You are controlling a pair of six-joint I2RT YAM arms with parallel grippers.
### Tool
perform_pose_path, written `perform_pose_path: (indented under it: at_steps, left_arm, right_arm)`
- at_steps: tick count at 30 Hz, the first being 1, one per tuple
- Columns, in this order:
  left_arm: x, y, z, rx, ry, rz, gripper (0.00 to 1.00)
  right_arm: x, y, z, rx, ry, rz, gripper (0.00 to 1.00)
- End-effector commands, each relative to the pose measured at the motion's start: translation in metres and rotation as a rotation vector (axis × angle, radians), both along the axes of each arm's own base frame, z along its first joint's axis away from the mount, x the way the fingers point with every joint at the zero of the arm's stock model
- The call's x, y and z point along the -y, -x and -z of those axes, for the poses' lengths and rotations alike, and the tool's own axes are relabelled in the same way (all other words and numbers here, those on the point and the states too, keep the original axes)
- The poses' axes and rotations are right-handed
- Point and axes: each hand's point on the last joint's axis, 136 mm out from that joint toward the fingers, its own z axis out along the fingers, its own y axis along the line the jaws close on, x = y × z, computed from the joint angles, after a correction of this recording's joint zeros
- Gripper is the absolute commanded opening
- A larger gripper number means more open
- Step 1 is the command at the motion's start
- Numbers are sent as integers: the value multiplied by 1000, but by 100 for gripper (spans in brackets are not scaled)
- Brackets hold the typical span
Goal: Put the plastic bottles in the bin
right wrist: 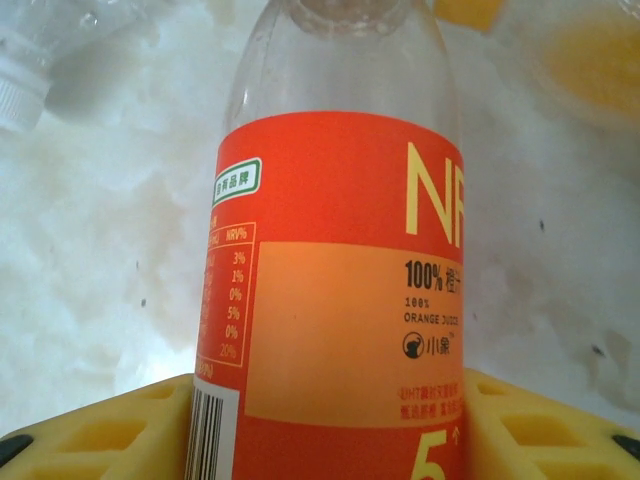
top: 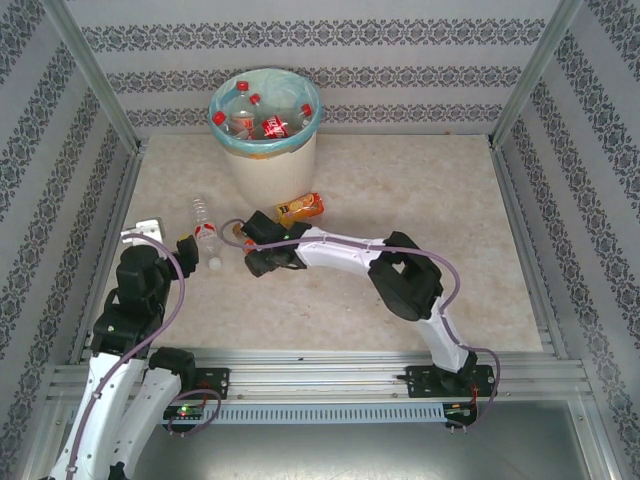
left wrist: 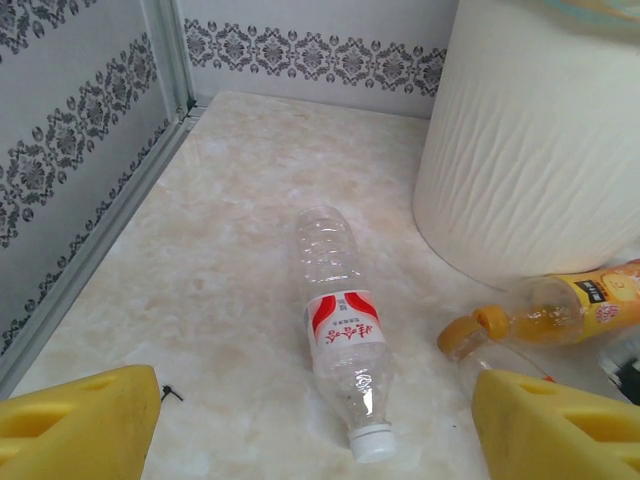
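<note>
Right gripper [right wrist: 325, 425]: clamped on the orange-label bottle [right wrist: 335, 250], near the bin [top: 270, 168]
Left gripper [left wrist: 318, 425]: jaws wide, empty, poised over the clear bottle [left wrist: 340, 330]
Clear bottle: flat on the table [top: 420, 200], front-left of the bin
Juice bottle [top: 300, 208]: on its side at the bin's foot
Bin: far centre, red-capped bottles [top: 262, 122] inside

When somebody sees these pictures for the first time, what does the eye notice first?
First, the cream-white bin at the far middle of the table, with several red-capped bottles inside. Next, the right gripper shut on an orange-label juice bottle, which looms large in the right wrist view. A clear bottle with a red-and-white label lies on the table ahead of the open left gripper.
</note>
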Motion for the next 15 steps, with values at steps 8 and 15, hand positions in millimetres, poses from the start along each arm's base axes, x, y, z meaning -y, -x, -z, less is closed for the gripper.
perform_pose_path:
  at_steps: [8, 15]
  left_arm:
    - [71, -20, -80, 157, 208, 363, 90]
    - [116, -23, -121, 223, 410, 592, 87]
  right_arm:
    - [17, 39, -59, 1, -233, -159, 48]
    - [38, 72, -113, 95, -394, -286, 48]
